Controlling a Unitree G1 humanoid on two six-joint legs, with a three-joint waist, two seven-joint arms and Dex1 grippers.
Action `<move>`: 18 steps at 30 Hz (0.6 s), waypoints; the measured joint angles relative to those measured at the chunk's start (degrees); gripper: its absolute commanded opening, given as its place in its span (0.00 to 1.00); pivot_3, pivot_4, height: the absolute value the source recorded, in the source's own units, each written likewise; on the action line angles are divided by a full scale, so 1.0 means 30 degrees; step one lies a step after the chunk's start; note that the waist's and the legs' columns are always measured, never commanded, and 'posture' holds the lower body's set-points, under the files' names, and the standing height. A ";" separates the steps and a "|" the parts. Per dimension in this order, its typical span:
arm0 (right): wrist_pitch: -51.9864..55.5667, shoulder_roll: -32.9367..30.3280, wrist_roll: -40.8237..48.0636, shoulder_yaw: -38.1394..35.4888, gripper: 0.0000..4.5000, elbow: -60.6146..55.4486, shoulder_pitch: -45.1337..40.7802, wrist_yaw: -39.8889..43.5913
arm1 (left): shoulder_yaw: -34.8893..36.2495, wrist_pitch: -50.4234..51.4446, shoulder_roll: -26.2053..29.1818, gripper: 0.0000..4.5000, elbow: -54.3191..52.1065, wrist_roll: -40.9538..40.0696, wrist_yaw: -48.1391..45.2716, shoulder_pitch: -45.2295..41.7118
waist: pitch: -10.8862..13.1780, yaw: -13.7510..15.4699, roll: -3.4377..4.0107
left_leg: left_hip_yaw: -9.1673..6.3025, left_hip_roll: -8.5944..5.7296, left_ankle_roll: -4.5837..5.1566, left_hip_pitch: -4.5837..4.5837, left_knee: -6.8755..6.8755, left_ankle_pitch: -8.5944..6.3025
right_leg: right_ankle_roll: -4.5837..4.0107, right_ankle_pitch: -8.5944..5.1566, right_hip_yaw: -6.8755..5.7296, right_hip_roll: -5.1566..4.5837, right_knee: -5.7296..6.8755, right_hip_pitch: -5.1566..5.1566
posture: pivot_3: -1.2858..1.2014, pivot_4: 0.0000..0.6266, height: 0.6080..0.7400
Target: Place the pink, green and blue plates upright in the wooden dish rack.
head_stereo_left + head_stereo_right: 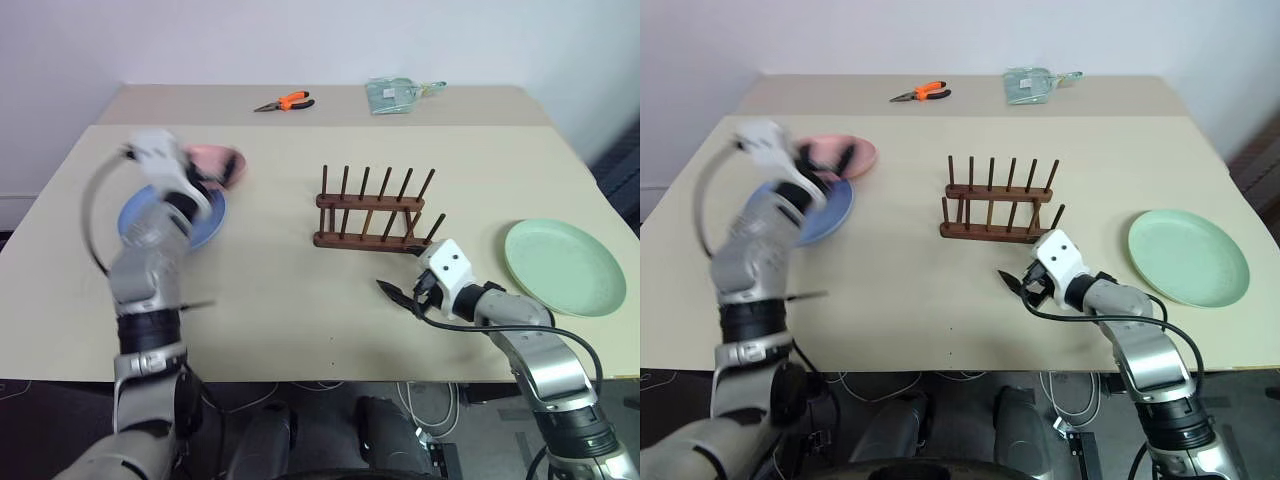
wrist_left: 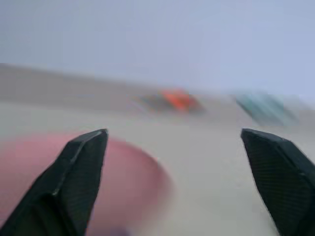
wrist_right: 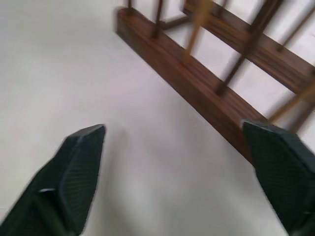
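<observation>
Left gripper [image 2: 172,142]: jaws wide, nothing held, raised over pink plate [image 1: 215,160], approx., view blurred. Right gripper [image 3: 174,142]: wide, empty, at rack's [image 1: 372,212] 6 o'clock. Blue plate [image 1: 205,222] beside pink; green plate [image 1: 565,266] at rack's 4 o'clock, flat.

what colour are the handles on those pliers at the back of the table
Orange handles on the pliers, clearest in the left eye view.

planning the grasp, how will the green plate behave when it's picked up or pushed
The green plate looks rigid, so it should hold its shape. It lies flat on the table with a low rim, so it will probably slide rather than tip when pushed. Its thin, shallow build suggests it is light.
</observation>
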 measured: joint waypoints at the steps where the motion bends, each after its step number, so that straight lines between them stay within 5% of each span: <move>1: -0.0051 0.0035 -0.0026 0.0172 0.99 0.0051 -0.0065 0.0046 | 0.0667 0.0201 -0.0031 0.99 -0.0024 -0.0008 0.1185 -0.0247 | -0.0005 -0.0002 0.0008 | 0.0004 -0.0001 -0.0001 0.0006 -0.0005 0.0000 | -0.0011 0.0007 0.0002 -0.0001 0.0002 0.0000 | 0.52 0.24 1.00; 5: -0.0122 0.0321 -0.0046 0.0574 0.99 0.0144 -0.0542 0.0102 | 0.3157 0.1927 -0.0607 0.99 0.1089 -0.0829 0.4690 -0.0325 | 0.0010 0.0034 -0.0024 | -0.0018 -0.0009 -0.0016 -0.0018 0.0009 0.0010 | -0.0017 0.0010 -0.0004 0.0008 0.0015 -0.0017 | 0.52 0.24 1.00; 15: -0.0241 0.0856 -0.0107 0.0928 0.99 0.0017 -0.0251 -0.0101 | 0.5925 0.3536 0.0132 0.99 0.8489 -0.4618 0.5078 -0.3558 | -0.0002 0.0338 -0.0081 | -0.0020 -0.0019 -0.0024 -0.0024 0.0014 0.0013 | -0.0015 0.0014 -0.0011 0.0010 0.0016 -0.0018 | 0.52 0.24 1.00; 18: -0.0239 0.0798 -0.0186 0.0629 1.00 -0.0331 0.0575 -0.0363 | 0.6162 0.2336 0.0419 0.80 1.1675 -0.5009 0.4750 -0.4368 | -0.0002 0.0379 -0.0082 | -0.0013 -0.0022 -0.0024 -0.0026 0.0017 0.0014 | -0.0016 0.0015 -0.0007 0.0008 0.0014 -0.0017 | 0.52 0.24 1.00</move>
